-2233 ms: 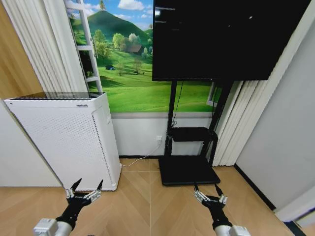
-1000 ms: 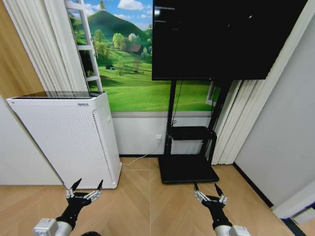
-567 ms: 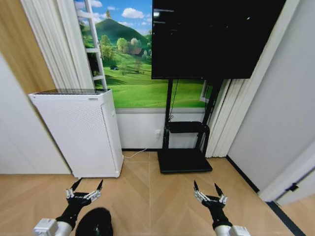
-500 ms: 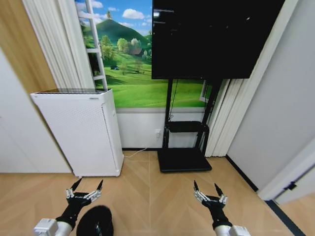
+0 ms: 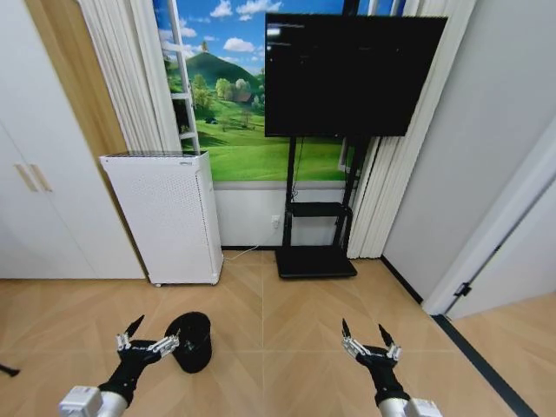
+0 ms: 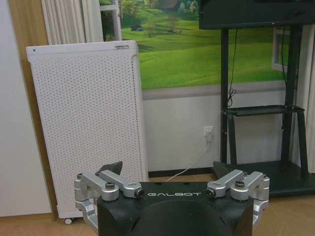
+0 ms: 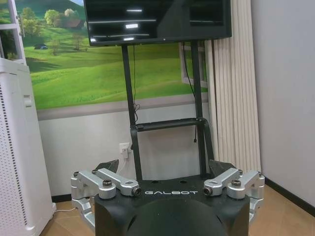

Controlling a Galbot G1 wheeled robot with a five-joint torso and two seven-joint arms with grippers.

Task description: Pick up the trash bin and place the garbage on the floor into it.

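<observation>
Backing off has widened the head view: the small black round trash bin [image 5: 192,340] now stands on the tan chevron floor [image 5: 287,347], at two o'clock from the spread, empty left claw [image 5: 148,337]. Right claw [image 5: 368,340] likewise spread; both wrists read "GALBOT".

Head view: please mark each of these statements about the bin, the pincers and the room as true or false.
1. The trash bin stands on the floor. True.
2. The left pincer grips the bin. False: it is open and holds nothing, with the bin just beside it.
3. The right pincer is open and empty. True.
4. The bin is white. False: it is black; the white thing is the tall appliance by the wall.
5. The television lies on the floor. False: it is mounted on a black stand.
</observation>
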